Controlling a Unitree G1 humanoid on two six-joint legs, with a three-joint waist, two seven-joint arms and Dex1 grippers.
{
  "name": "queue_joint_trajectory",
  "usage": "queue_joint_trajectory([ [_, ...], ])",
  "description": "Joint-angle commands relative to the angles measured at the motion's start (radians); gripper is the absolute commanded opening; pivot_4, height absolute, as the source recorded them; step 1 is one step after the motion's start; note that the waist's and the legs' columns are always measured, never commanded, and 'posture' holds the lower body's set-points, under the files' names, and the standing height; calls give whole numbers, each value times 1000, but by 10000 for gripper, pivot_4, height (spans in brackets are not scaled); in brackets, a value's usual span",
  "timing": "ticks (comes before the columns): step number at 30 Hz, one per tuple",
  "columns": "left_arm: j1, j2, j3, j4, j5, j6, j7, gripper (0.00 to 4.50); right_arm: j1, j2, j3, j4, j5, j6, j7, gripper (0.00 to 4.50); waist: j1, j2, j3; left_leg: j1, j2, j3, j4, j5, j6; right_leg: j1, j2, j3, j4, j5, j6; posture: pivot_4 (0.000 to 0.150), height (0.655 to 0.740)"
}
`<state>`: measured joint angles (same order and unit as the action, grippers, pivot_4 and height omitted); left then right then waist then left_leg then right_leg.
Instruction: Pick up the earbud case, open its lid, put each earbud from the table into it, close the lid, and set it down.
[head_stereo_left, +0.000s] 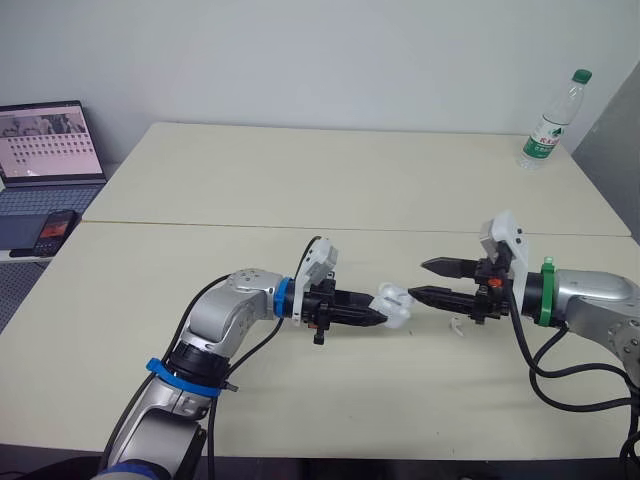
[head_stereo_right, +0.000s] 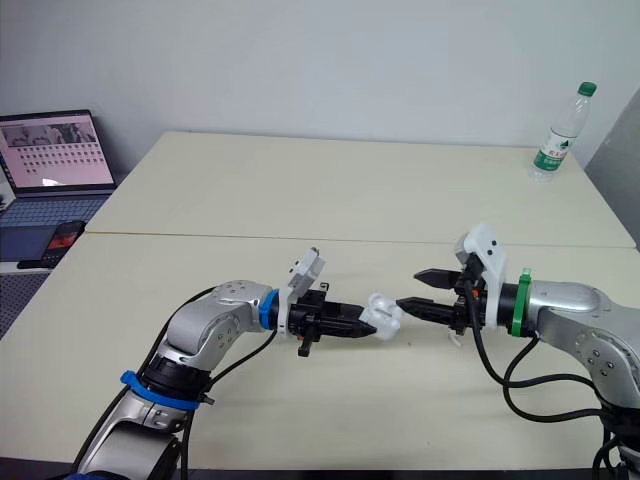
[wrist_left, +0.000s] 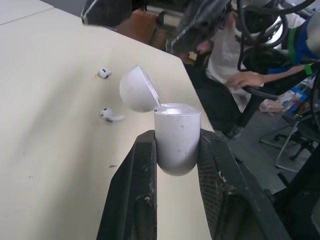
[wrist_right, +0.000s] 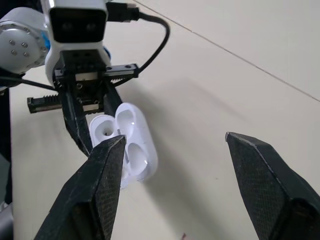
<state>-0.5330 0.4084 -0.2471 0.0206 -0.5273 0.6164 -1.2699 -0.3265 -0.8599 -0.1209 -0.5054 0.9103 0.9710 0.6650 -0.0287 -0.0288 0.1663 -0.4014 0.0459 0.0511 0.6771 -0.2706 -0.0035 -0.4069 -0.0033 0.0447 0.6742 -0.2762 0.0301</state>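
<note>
Held above the worktop (head_stereo_left: 200, 200), close to its near edge and about midway across: the earbud case (wrist_left: 176, 137), white and glossy, gripped by its lower body. With the lid (wrist_left: 136, 89) swung open and tipped back on its hinge, away from the body. Inside, seen through the right wrist view, two hollow sockets facing the right arm.

Clamped on both sides of that body by the two black fingers of the left tool (wrist_left: 178, 134), reaching in from the left and pointing right. Pinching the case firmly, one finger against each flank.

Facing it from the right: the right tool (head_stereo_left: 420, 279), fingers spread wide, one above the other, holding nothing, tips aimed left at the case. Lower tip just beside the open lid; touching or not, impossible to tell.

Lying on the worktop to the right of the case, near the right tool: the closer earbud (wrist_left: 111, 115) and, a little beyond it, the farther earbud (wrist_left: 103, 73). Both white, near each other but apart, neither touching the case nor either tool.

Farther out: a seam (head_stereo_left: 200, 224) running left to right across the worktop, beyond both arms. At the far right corner, standing upright, a clear bottle (head_stereo_left: 553, 118) with a green cap. Off the left edge, on a separate lower surface, an open laptop (head_stereo_left: 50, 145) with its screen lit, and just in front of it a dark phone (head_stereo_left: 58, 225).
</note>
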Motion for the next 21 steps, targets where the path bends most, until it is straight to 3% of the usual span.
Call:
queue_joint_trajectory([
  [1, 10, -17, 37, -4, 22, -86, 39, 7456, 16, -35, -51, -6, -27, 23, -36, 33077, 0, 0, 0, 0, 0, 0, 0, 0, 0, 0, 0, 0, 0, 0, 0, 1500, 7362],
  [9, 58, -76, 109, 18, 82, -280, 178, 7456, 168, -38, -49, -54, -162, 85, -203, 33077, 2, 0, 0, 0, 0, 0, 0, 0, 0, 0, -1, 1, 0, 0, 0, 1500, 7362],
  [21, 128, -118, 155, -35, 70, -333, 288, 7456, 370, 141, -5, -135, -323, 26, -371, 33077, 1, 0, 0, 0, 0, 1, 0, 0, 0, 0, -1, 1, 1, -3, 5, 1500, 7362],
])
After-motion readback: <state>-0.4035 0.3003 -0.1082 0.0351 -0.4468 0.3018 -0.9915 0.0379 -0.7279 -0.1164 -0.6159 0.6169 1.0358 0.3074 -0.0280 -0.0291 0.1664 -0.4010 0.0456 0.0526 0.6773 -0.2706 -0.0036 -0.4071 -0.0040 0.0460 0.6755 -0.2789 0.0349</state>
